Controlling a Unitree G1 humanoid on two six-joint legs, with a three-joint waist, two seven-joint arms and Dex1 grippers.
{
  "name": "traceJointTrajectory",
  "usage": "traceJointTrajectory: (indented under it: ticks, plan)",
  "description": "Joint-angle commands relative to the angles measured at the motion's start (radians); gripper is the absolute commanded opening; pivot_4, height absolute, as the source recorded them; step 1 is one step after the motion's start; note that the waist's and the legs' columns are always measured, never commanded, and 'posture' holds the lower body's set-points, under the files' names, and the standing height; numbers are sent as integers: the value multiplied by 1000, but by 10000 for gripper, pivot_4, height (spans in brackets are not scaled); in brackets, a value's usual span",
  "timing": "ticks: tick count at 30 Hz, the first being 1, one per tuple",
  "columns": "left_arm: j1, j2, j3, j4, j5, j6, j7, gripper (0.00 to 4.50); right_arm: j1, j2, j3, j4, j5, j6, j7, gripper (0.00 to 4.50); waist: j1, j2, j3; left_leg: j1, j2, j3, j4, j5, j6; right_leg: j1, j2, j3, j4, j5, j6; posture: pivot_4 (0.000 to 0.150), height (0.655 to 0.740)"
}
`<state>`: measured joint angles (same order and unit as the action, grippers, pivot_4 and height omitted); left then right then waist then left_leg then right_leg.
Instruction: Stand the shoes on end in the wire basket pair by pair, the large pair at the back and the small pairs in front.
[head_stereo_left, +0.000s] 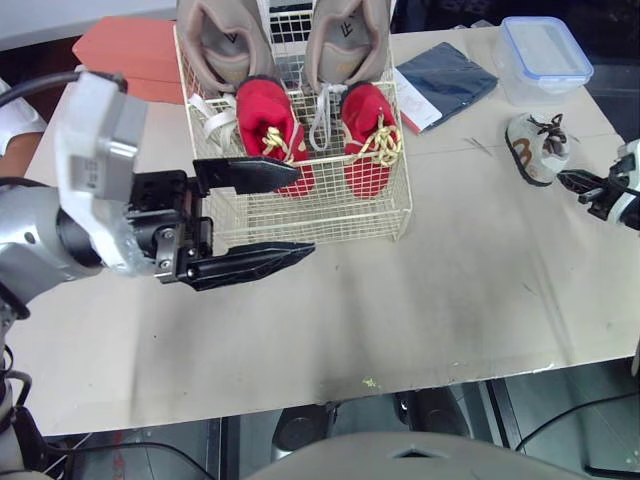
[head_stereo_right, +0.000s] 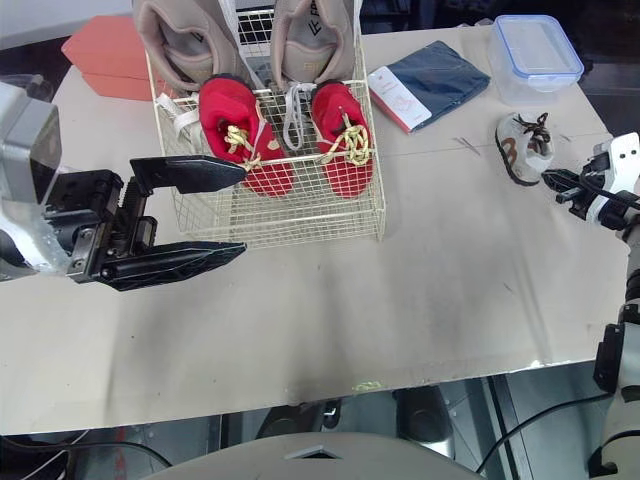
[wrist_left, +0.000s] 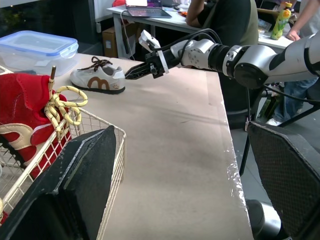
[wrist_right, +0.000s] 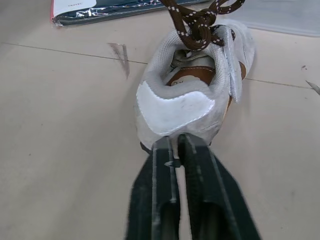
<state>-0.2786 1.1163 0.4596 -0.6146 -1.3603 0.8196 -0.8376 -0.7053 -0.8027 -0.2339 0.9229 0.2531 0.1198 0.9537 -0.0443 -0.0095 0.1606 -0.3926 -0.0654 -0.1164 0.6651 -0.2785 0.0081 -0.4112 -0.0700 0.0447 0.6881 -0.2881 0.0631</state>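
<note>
A wire basket (head_stereo_left: 330, 215) stands at the table's back left. Two large beige shoes (head_stereo_left: 225, 40) (head_stereo_left: 345, 35) stand on end at its back. In front of them are two small red shoes (head_stereo_left: 265, 125) (head_stereo_left: 368, 130) with yellow laces. A small white shoe (head_stereo_left: 535, 147) with brown laces lies on the table at the right. My right gripper (head_stereo_left: 572, 181) is shut, its tips at that shoe's heel (wrist_right: 175, 112). My left gripper (head_stereo_left: 305, 210) is open and holds nothing; it hovers at the basket's front left corner.
A clear plastic box with a blue lid (head_stereo_left: 545, 55) sits at the back right, and a dark blue packet (head_stereo_left: 445, 82) lies beside the basket. An orange box (head_stereo_left: 130, 50) stands behind the basket's left. A person (wrist_left: 225, 15) sits at a desk beyond the table.
</note>
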Motion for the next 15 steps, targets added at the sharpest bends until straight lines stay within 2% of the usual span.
traceJointTrajectory:
  ticks: [1,3,9,11,15]
  plan:
    - [-18,-4,2,1,22,-23,-27,45000,-8,-7,-25,-22,0,-39,-35,2752,0,0,0,0,0,0,0,0,0,0,0,0,0,0,0,1500,7400]
    - [-15,-6,4,2,32,-23,-36,45000,24,-22,-15,-69,7,-3,7,8580,1,0,0,0,0,0,0,0,0,0,0,0,0,0,0,1500,7400]
    - [7,-15,15,-9,57,-23,-52,45000,131,-11,-51,-277,33,77,-76,37817,3,0,0,0,0,-1,0,0,0,0,0,-1,0,0,0,1500,7400]
    - [10,-19,14,-13,57,-23,-52,45000,149,18,-77,-336,62,120,-125,44584,1,0,0,0,0,-1,1,0,0,0,0,0,0,0,0,1500,7400]
    - [1,-24,9,-6,61,-23,-63,45000,159,74,-100,-397,70,144,-235,44584,1,0,0,1,0,-1,1,0,0,0,0,0,3,0,0,1500,7400]
